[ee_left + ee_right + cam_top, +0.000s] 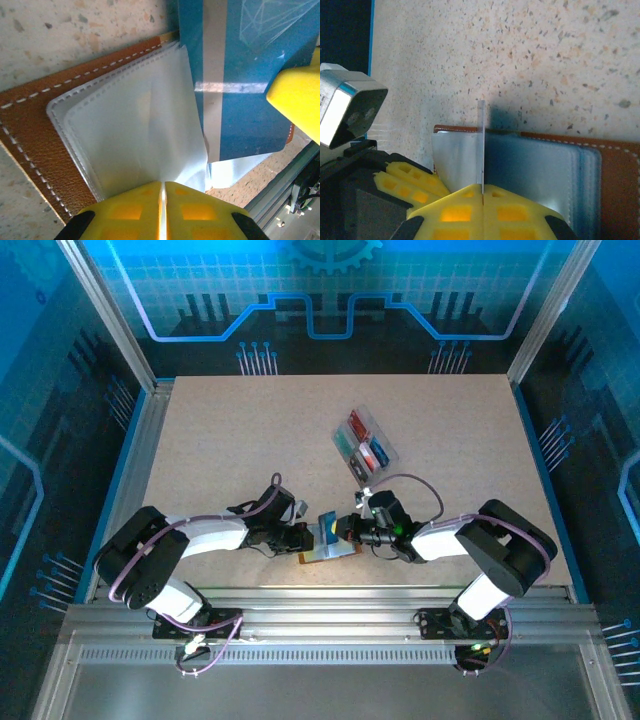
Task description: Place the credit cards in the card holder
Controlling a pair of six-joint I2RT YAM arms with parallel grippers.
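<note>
The wallet (322, 552) lies open on the counter (250, 440), at the middle of its near edge. The left fingers (142, 210) are clenched on one of its pale sleeves (135, 130), which curves up off the leather. The right fingers (462, 212) pinch a blue card (245, 75), held upright over the wallet, just beside that sleeve. More cards (357, 428) sit in a clear tray (390, 451) near the counter's middle.
</note>
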